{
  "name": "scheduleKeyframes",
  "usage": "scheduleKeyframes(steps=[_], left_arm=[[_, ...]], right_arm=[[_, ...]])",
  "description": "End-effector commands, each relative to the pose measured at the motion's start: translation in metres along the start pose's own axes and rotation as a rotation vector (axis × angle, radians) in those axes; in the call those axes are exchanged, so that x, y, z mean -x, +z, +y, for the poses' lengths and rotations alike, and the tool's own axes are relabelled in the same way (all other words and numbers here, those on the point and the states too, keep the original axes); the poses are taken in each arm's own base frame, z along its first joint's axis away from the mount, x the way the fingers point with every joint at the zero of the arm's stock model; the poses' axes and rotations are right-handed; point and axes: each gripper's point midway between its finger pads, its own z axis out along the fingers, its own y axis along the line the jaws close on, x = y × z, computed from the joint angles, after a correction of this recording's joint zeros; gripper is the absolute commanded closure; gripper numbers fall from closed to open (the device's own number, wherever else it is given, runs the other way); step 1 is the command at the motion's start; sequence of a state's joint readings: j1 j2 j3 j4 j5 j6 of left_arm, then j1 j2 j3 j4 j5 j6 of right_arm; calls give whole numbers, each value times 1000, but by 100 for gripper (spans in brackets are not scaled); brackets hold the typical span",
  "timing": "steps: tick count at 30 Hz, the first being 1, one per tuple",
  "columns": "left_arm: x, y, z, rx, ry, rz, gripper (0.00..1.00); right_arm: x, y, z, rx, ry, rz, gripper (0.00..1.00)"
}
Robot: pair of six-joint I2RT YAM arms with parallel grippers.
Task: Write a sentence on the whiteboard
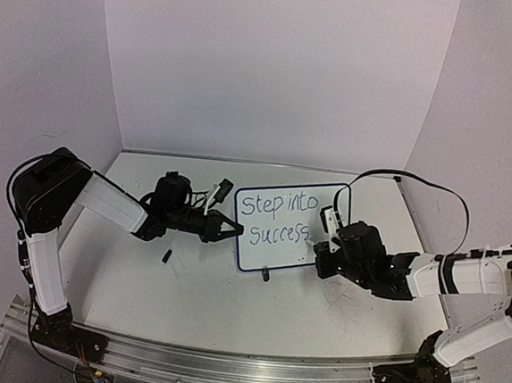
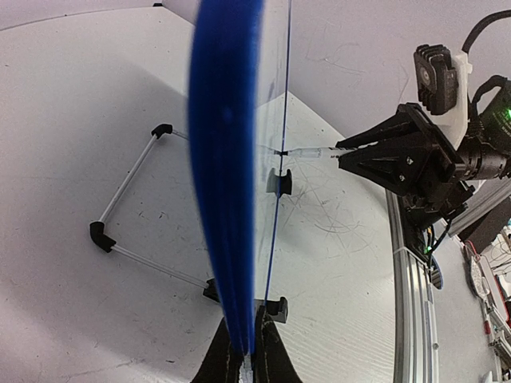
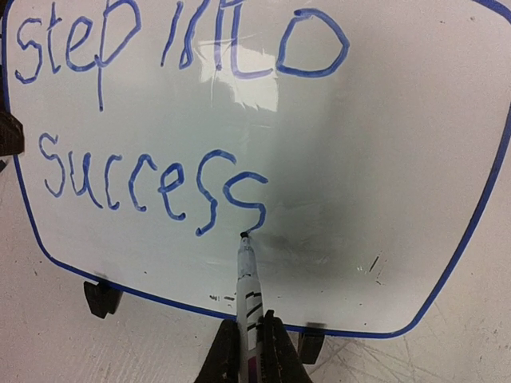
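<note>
The left hand (image 2: 246, 357) grips the board (image 1: 322, 251) by its edge; the right hand (image 3: 249, 351) holds a marker (image 3: 247, 275) (tip at the sentence's (image 1: 279, 235) end).

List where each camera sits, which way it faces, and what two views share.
Top external: above the table's near edge, looking down at the whiteboard; left arm, right arm, left gripper, right gripper show.
Left wrist: looks along the whiteboard's blue edge, which its fingers pinch.
Right wrist: faces the whiteboard's front; its fingers hold a marker at the sentence.
Shared: top and left wrist both show the right gripper.
</note>
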State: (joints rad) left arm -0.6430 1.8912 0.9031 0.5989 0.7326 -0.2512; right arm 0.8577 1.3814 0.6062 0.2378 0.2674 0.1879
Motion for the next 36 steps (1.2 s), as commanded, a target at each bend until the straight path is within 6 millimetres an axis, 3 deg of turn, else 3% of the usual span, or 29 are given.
scheduleKeyframes(steps=[1,7,13,17,36], left_arm=[[-17,-4,25,128,-5,57,100],[-15,-4,25,128,-4,55,100],[-16,-4,26,131,-5,57,100],[-20,-3,27,128,-12,65,100],[-18,-5,26,137,-7,62,100]], right_arm=[[18,2,8,21,15,-43,100],[34,-1,8,17,32,-91,100],[39,-29,-5,22,49,-149,100],[25,-20,-12,2,41,-98,100],[17,-6,-13,-33,45,-63,100]])
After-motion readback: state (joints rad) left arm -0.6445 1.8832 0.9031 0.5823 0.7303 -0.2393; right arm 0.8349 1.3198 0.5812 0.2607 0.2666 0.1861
